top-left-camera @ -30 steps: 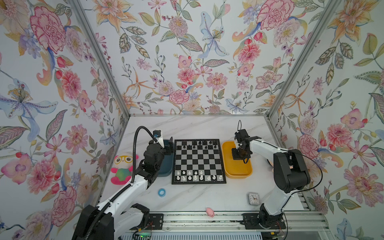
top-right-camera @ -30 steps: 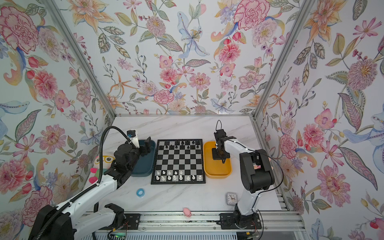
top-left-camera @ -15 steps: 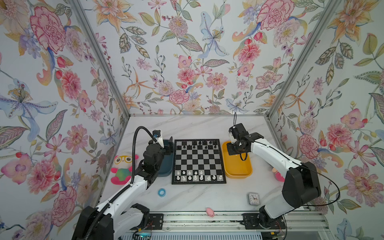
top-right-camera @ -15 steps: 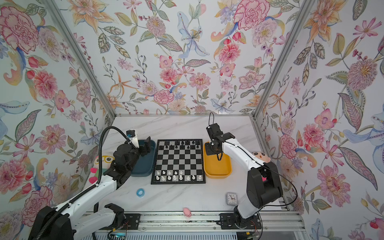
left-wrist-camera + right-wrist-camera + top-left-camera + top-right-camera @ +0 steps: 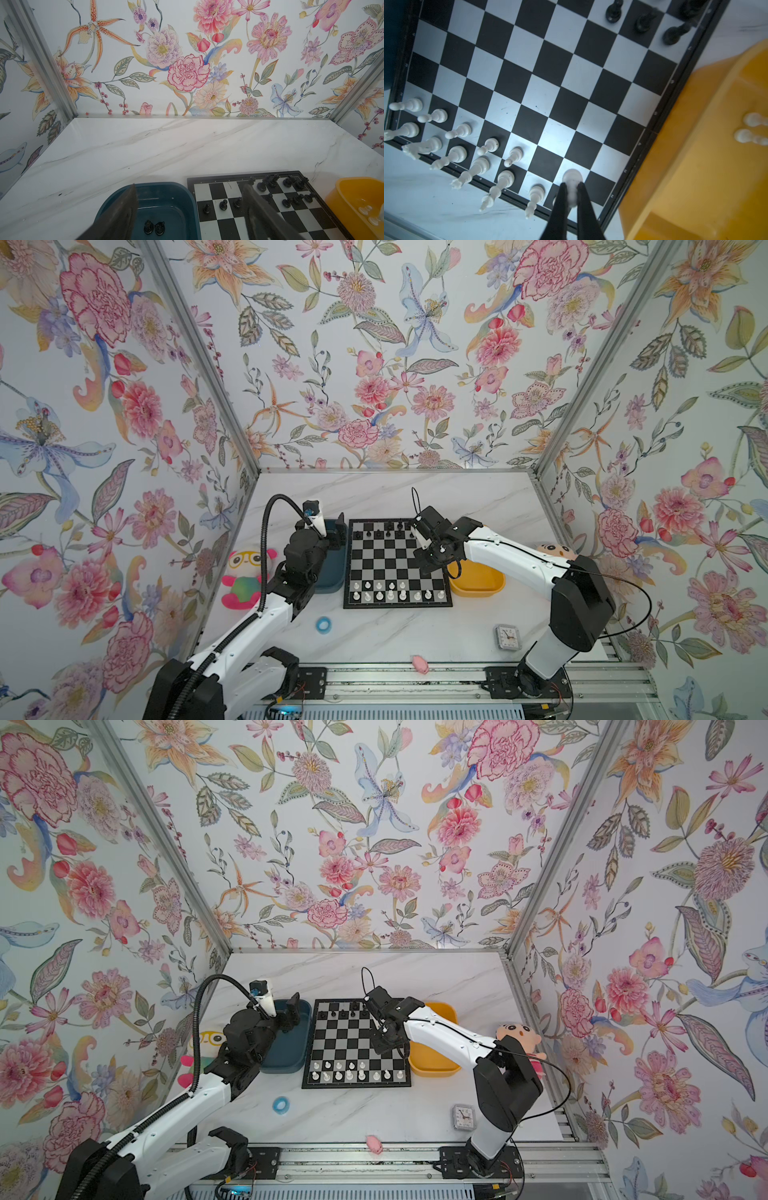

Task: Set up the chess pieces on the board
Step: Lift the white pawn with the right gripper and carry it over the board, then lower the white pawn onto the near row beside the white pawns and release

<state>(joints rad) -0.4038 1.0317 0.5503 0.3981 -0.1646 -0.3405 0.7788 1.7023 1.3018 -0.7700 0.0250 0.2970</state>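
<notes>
**Surface.** White marble-patterned surface [image 5: 395,497] inside floral-papered walls.

**Chessboard.** Flat square chessboard [image 5: 390,568] [image 5: 353,1040] of black and silvery-white squares with a black border. It lay at the middle of the surface, between two bins.

**Black chessmen.** Small black plastic chessmen [image 5: 389,526] [image 5: 270,180] stood in the two far rows, with some squares bare.

**White chessmen.** Small white plastic chessmen [image 5: 390,595] [image 5: 456,153] stood upright in the two near rows, the right end incomplete.

**Teal bin.** Oblong teal plastic bin [image 5: 332,578] [image 5: 158,185], just beside the board's left edge. It held two black spare pieces [image 5: 154,227].

**Yellow bin.** Oblong yellow plastic bin [image 5: 478,583] [image 5: 695,145], just beside the board's right edge. It held two white spare pieces [image 5: 751,128].

**Right tool.** The right tool [image 5: 572,187] [image 5: 428,568] was clamped on a single white chessman [image 5: 572,178]. The piece's round base was over a light square near the board's near right corner. It was held clear of the board.

**Left tool.** The left tool [image 5: 189,185] [image 5: 334,531] had its fingers [image 5: 128,203] wide apart and empty, above the teal bin's far end.

**Sundries.**
- Plush toy with glasses [image 5: 245,576], left of the teal bin.
- Blue ring [image 5: 324,624], near the board's near left corner.
- Small square clock [image 5: 507,637], at the near right.
- Small pink object [image 5: 419,664], at the near edge.
- Cartoon-faced doll [image 5: 552,549], behind the right arm.
</notes>
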